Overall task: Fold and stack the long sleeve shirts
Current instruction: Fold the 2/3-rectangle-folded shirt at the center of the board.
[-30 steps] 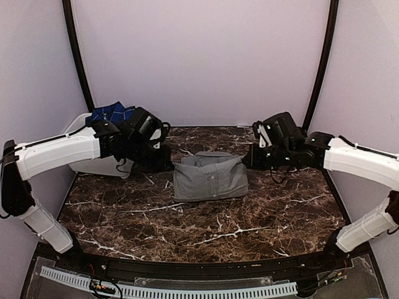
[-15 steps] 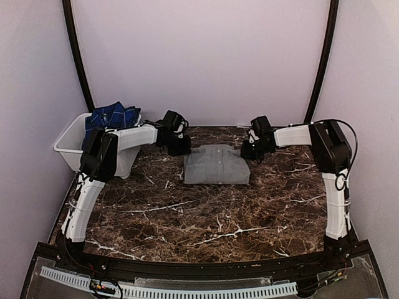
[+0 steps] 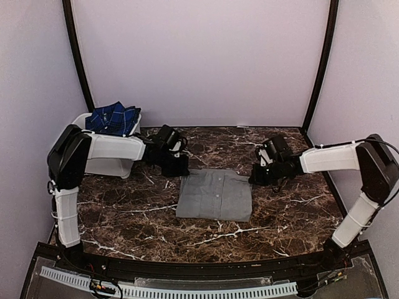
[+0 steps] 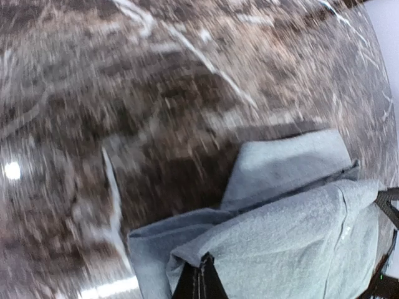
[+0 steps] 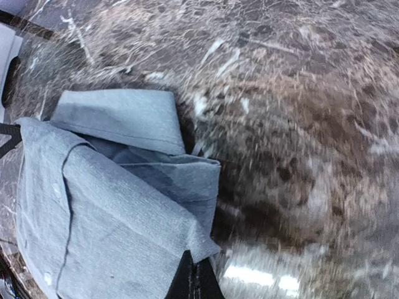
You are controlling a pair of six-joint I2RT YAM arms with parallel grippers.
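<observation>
- Far left: white tub (image 3: 107, 168), with the navy-and-blue plaid shirt (image 3: 113, 117) heaped at its top, loose and not yet folded.
- Left of centre: left end effector (image 3: 179, 168) low over the bench (image 3: 124, 218). Fingers pressed together on the far-left corner of the grey shirt (image 3: 215, 194), with cloth pinched between them in the wrist view.
- Centre: grey shirt held with its far edge off the bench as a folded rectangle, button line facing up. Under-layers visible beneath the top fold at both far corners.
- Right of centre: right end effector (image 3: 254, 179) at the far-right corner of the grey shirt, fingers pressed together, pinching the cloth edge.
- Risk, judged: unequal pull from the two arms, skewing the rectangle or opening the fold.
- Risk, judged: grip on the upper layer only, so that the tucked layers underneath lag and spill out on any drag or lift.
- Risk, judged: thin pinch at the very edge, liable to slip on one side and leave the shirt crumpled.
- Remaining, judged: plaid shirt to be taken from the tub, folded and stacked on the grey one.
</observation>
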